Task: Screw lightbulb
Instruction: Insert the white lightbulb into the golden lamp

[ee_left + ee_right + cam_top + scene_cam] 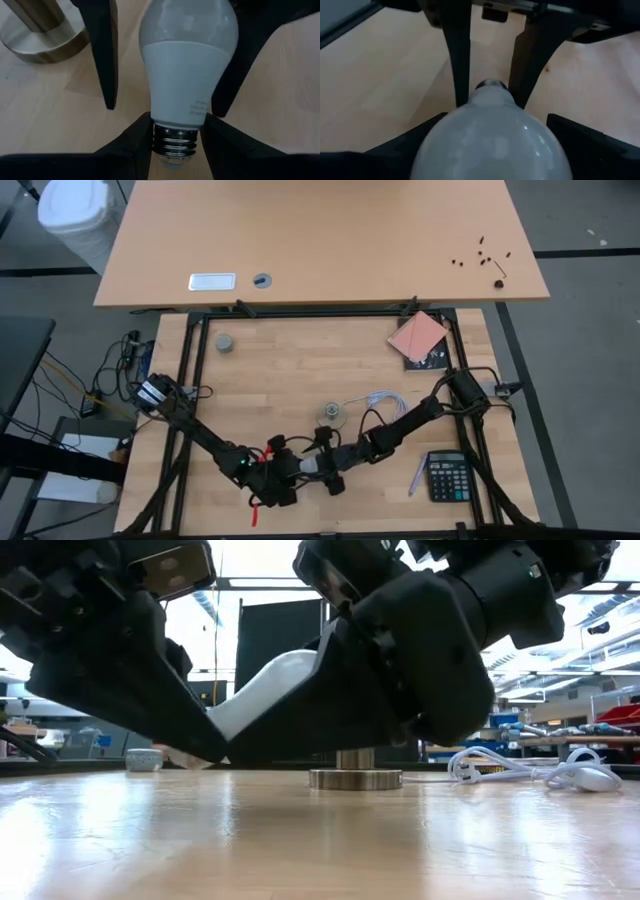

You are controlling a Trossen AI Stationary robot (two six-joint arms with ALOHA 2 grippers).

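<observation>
The white lightbulb [187,75] lies between my two grippers near the table's front edge [308,467]. It is tilted, with the head higher and the screw base [175,145] low [255,700]. My left gripper [176,150] is shut on the base end. My right gripper [490,150] is open, with a finger on either side of the rounded head [490,145]. One finger [102,55] stands clear of the glass; whether the other touches it I cannot tell. The round metal socket [331,412] stands on its flat foot just beyond. My left gripper pinches the bulb between its two fingers where the white neck meets the threaded base [159,129]. The fingers come from the table's left, slanting down, and lie along the bulb's axis. The bulb points away from them, head raised toward my right gripper.
The socket's white cord [382,398] coils to its right. A small grey cap [225,342] sits at the far left, a pink notebook [418,335] at the far right. A calculator [448,475] and a pen [417,477] lie at the near right.
</observation>
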